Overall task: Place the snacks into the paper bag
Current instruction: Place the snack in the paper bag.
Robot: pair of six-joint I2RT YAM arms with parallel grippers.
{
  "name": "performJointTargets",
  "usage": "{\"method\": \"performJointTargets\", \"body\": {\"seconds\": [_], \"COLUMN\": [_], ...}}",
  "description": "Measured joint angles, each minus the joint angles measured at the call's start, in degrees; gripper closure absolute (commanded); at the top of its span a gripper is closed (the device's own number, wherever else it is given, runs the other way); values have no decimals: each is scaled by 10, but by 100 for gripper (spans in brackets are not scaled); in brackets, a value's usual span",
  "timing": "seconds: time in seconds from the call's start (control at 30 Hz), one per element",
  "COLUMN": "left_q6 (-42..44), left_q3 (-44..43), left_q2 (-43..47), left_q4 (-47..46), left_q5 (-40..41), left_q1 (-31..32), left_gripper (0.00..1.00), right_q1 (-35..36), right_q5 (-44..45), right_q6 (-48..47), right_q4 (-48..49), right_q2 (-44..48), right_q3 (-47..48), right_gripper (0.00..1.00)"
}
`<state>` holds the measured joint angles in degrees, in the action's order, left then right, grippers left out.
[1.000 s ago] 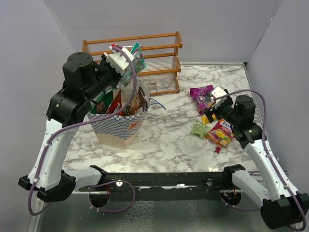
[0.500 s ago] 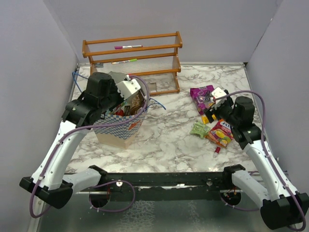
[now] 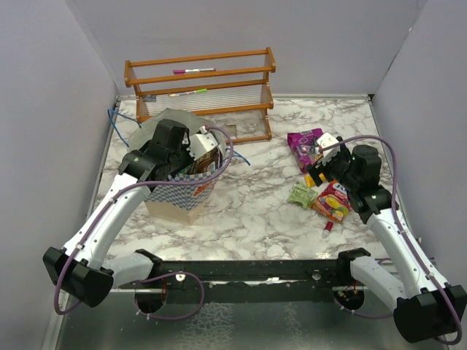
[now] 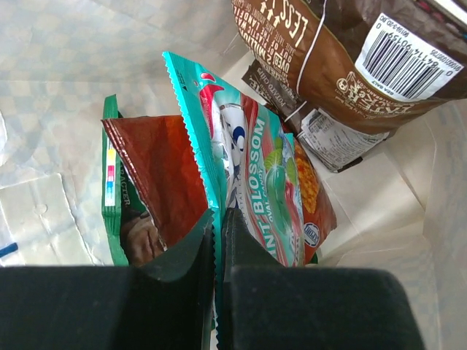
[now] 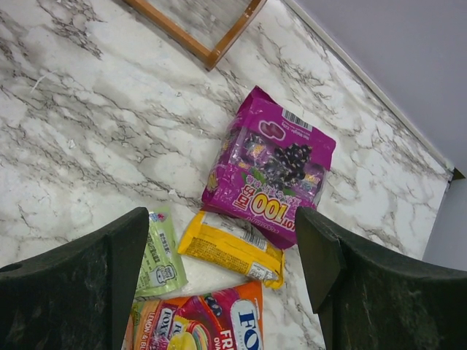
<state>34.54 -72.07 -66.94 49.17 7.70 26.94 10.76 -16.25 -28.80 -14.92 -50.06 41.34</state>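
Observation:
The checkered paper bag (image 3: 177,195) stands at the left of the table. My left gripper (image 3: 201,146) reaches down into its mouth. In the left wrist view the gripper (image 4: 217,216) is shut on the edge of a teal candy packet (image 4: 255,168), which hangs inside the bag (image 4: 58,87) next to the red Doritos (image 4: 157,171), a green packet (image 4: 111,211) and the glossy brown bag (image 4: 343,65). My right gripper (image 3: 321,157) is open and empty above the snacks on the right: a magenta pack (image 5: 273,168), a yellow pack (image 5: 232,246), a small light-green one (image 5: 160,255) and a red-yellow pack (image 5: 211,321).
A wooden rack (image 3: 201,80) with pens stands at the back, just behind the bag. A tiny red-pink object (image 3: 328,227) lies near the red-yellow pack (image 3: 334,200). Blue string handles trail from the bag at the left and right.
My left arm has come down from high above the bag, carrying the teal packet into the bag's mouth. The right arm has barely moved.

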Motion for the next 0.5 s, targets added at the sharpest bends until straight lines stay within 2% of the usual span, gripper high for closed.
{"method": "performJointTargets", "body": {"seconds": [0.27, 0.5], "left_q6": [-1, -2], "left_q3": [18, 29], "left_q2": [-24, -35], "left_q4": [-17, -21], "left_q5": [18, 31], "left_q1": [0, 0], "left_gripper": [87, 65], "right_q1": [0, -12], "right_q5": [4, 5], "right_q6": [0, 0], "right_q4": [0, 0], "right_q2": [-7, -8], "right_q3": [-1, -1], "right_gripper": [18, 18]}}
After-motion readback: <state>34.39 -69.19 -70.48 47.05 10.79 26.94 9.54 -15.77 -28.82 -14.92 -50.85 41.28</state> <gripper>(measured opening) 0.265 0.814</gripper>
